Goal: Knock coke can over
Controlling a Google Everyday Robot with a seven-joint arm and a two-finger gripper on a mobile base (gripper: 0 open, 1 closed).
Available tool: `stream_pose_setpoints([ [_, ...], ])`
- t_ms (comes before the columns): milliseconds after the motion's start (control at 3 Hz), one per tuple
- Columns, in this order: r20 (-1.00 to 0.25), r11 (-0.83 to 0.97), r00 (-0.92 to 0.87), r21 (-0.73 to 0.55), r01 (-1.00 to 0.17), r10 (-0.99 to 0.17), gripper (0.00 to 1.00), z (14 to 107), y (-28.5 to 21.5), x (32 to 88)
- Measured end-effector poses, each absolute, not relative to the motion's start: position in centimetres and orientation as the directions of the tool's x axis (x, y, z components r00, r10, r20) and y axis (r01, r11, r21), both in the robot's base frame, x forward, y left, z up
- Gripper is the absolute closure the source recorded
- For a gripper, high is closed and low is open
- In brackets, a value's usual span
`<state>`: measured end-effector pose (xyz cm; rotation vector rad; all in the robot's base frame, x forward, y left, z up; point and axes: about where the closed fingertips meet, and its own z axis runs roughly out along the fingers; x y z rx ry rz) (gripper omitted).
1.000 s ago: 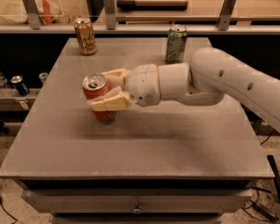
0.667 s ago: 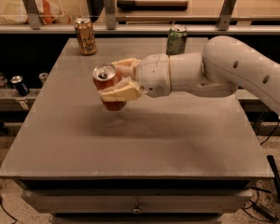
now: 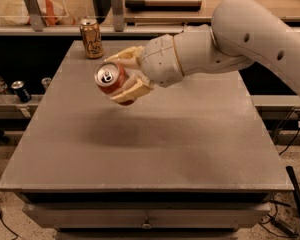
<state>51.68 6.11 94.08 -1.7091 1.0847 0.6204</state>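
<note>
Gripping tilted coke can (image 3: 111, 78), pincer (image 3: 126, 77) above table (image 3: 190, 134)

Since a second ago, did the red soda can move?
Yes. The red aluminium coke can, clamped in the gripper, went up off the grey table, tipped sideways, and sits closer to the gold-brown can at the back.

tool (image 3: 119, 79) aloft, tight around coke can (image 3: 109, 76)

I have one view only | I look down from above the near edge of the table (image 3: 190, 149), facing its far side | tabletop nearly fills frame | gripper (image 3: 121, 77) clasps coke can (image 3: 108, 77) upper left of centre
</note>
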Motion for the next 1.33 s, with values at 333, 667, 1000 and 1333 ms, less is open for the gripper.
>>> stream_pose_setpoints([
  [333,-0.799,-0.119,0.469,-0.461,-0.880,-0.376,1.00,94.1,6.1,51.7],
  [667,-0.703,-0.213,0.583,-0.548,-0.809,-0.406,1.00,94.8,6.8,50.5],
  [1000,-0.545,-0.363,0.713,-0.619,-0.697,-0.440,1.00,95.1,7.5,48.6],
  [1333,-0.378,-0.527,0.797,-0.604,-0.598,-0.471,1.00,94.3,8.6,47.1],
])
